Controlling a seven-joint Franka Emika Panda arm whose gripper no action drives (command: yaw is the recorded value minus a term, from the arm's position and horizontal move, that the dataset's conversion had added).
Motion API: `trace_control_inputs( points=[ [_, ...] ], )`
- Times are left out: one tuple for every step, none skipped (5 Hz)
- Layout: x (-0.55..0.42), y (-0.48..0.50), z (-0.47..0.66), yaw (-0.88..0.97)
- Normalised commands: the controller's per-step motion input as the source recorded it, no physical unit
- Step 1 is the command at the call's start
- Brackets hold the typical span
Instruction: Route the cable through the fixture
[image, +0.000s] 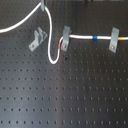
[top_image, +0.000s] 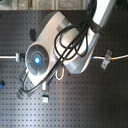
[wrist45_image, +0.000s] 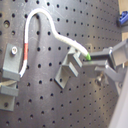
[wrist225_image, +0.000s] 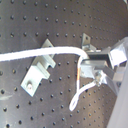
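The white cable (image: 48, 35) comes in from the first exterior view's left, rises to my gripper (image: 44, 6) at the top edge, then drops and loops back up past its red-orange mark (image: 62, 46). My gripper (wrist45_image: 90, 57) is shut on the cable (wrist45_image: 60, 39) just beside the fixture (wrist45_image: 69, 69). The fixture (image: 37, 39), a grey bracket with two upright tabs, stands with no cable in its gap. In the second wrist view the cable (wrist225_image: 45, 52) passes over the fixture (wrist225_image: 40, 70) without entering it. Its blue band (image: 95, 36) lies farther right.
Two narrower grey clips (image: 65, 37) (image: 114, 40) hold the cable on the black perforated board (image: 65, 95). In the second exterior view the arm (top_image: 65, 45) covers the upper middle of the board; one clip (top_image: 105, 59) shows at the second exterior view's right.
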Motion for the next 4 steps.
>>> trace_control_inputs(
  points=[
    [-0.171,0.12,0.44,-0.74],
    [-0.7,0.161,0.26,-0.03],
    [-0.138,0.122,0.0,0.2],
    [-0.183,0.143,0.26,0.23]
  ],
)
